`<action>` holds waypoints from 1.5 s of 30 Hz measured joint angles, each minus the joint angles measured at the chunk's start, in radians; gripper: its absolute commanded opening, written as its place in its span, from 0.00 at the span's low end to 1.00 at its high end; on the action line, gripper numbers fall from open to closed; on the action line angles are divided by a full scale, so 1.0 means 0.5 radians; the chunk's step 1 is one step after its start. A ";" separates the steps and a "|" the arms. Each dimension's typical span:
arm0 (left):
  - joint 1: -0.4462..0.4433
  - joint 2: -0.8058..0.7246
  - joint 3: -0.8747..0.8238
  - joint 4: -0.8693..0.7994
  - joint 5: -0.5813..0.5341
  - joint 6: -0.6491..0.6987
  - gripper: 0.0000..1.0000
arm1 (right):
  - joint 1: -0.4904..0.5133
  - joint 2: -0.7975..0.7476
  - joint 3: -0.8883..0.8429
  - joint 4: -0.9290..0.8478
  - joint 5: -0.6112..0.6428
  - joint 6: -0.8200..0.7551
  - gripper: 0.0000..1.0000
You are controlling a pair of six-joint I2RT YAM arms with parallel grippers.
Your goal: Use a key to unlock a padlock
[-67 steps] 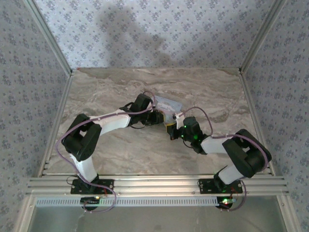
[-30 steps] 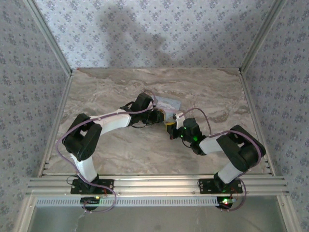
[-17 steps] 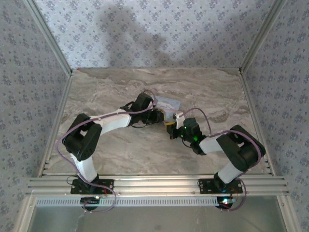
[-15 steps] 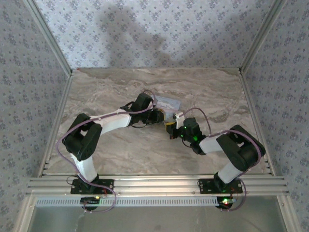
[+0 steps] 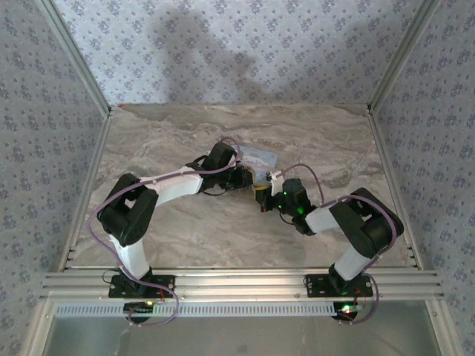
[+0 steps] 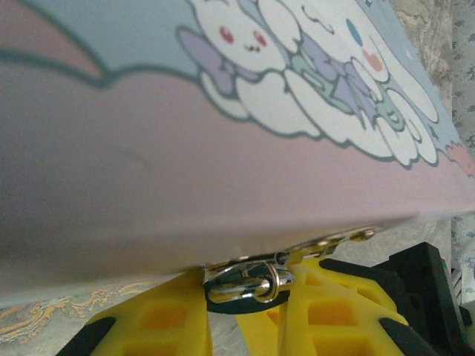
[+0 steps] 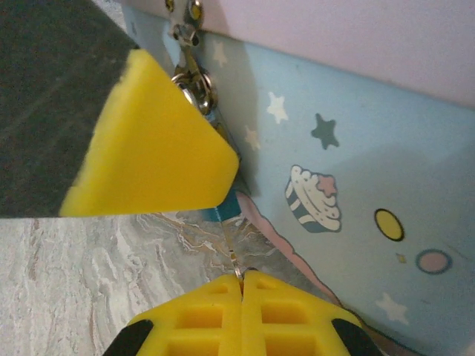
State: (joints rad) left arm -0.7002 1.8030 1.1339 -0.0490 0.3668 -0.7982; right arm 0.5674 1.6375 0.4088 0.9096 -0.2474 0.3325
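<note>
Our left hand (image 6: pixel 249 295) is narrowed around the padlock (image 7: pixel 224 211), a tiny blue body with a thin silvery shackle (image 6: pixel 249 282). It hangs against the cartoon tin (image 7: pixel 349 148) at the middle of the table (image 5: pixel 185 237). Our right hand (image 7: pixel 242 285), fingers pressed together, pinches a thin key (image 7: pixel 232 256) that reaches the blue body.

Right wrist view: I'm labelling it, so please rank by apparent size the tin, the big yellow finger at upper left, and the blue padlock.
1. tin
2. yellow finger, though nearness to the camera likely enlarges it
3. padlock, only a blue sliver showing under that finger
</note>
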 measured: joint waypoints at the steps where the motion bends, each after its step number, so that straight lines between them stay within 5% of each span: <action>1: -0.001 0.000 0.002 0.001 -0.001 0.000 0.20 | -0.012 0.000 0.000 0.004 -0.008 0.001 0.00; 45: -0.014 0.004 0.009 0.005 -0.009 -0.001 0.20 | -0.145 0.121 0.024 0.224 -0.317 0.159 0.00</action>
State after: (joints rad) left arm -0.7071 1.8050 1.1385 -0.0463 0.3622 -0.7986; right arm 0.4950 1.6981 0.4206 1.0218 -0.4061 0.4122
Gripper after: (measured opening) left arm 0.203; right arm 0.066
